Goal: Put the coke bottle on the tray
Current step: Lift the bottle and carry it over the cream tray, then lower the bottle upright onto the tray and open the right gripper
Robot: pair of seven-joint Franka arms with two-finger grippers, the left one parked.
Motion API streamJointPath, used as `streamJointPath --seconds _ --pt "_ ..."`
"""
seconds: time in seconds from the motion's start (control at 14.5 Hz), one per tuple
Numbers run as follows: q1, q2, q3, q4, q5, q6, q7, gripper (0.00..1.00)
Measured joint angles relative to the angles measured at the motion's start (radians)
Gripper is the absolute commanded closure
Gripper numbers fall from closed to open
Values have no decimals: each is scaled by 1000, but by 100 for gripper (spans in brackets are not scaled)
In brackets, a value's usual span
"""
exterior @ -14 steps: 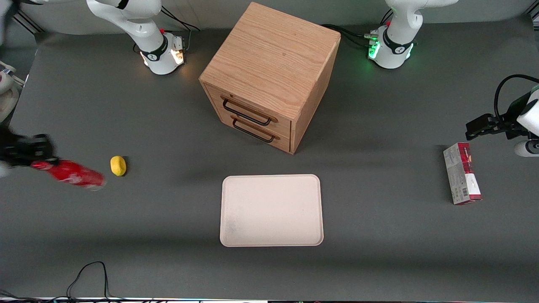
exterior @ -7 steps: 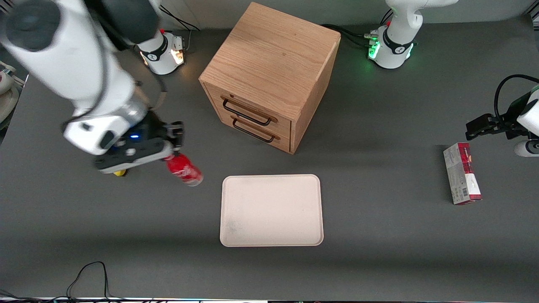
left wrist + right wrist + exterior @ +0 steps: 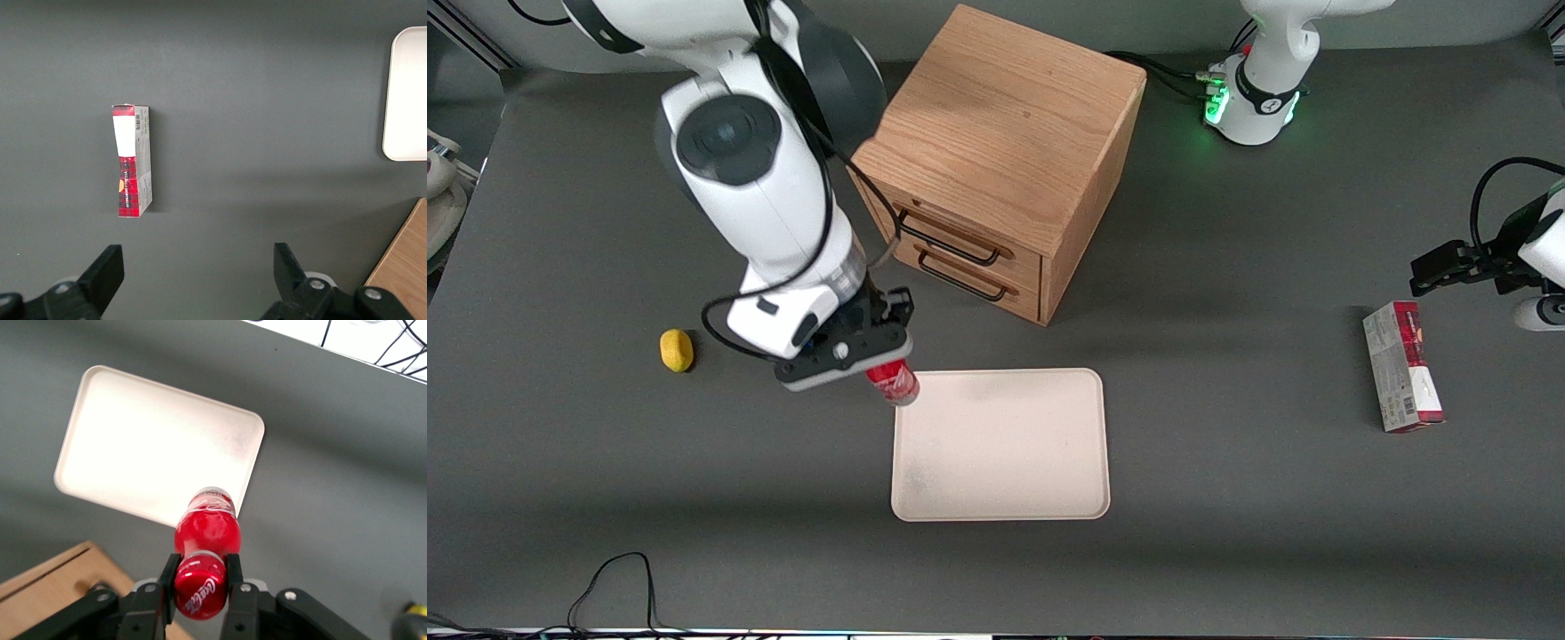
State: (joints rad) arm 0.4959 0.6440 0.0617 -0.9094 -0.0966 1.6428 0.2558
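My right gripper (image 3: 871, 348) is shut on the red coke bottle (image 3: 893, 382) at its cap end and holds it in the air, hanging down over the tray's corner nearest the drawer cabinet and the working arm's end. In the right wrist view the fingers (image 3: 168, 577) clamp the red cap of the coke bottle (image 3: 205, 533), with the gripper (image 3: 199, 577) above the tray's edge. The cream tray (image 3: 1014, 462) lies flat on the grey table in front of the cabinet; it also shows in the right wrist view (image 3: 133, 453) and the left wrist view (image 3: 407, 100).
A wooden two-drawer cabinet (image 3: 1005, 133) stands just past the tray, farther from the front camera. A small yellow object (image 3: 677, 349) lies toward the working arm's end. A red-and-grey carton (image 3: 1402, 378) lies toward the parked arm's end, also in the left wrist view (image 3: 131, 160).
My right gripper has carried the coke bottle from the working arm's end of the table, past the yellow object, to the tray's corner. The bottle now hangs more upright.
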Motion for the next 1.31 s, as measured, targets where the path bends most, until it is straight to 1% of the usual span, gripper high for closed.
streamJointPath --seconds 0.35,0.55,1.18,1.24,1.31 --pt "-3 176 -8 -13 -14 185 0 100" --pt "-9 241 -14 -13 -14 258 0 100" --pt "-27 286 -15 -28 -15 324 0 100" --pt "-27 288 -15 -36 -15 338 0 99" --pt "-27 287 -15 -36 -15 340 0 63"
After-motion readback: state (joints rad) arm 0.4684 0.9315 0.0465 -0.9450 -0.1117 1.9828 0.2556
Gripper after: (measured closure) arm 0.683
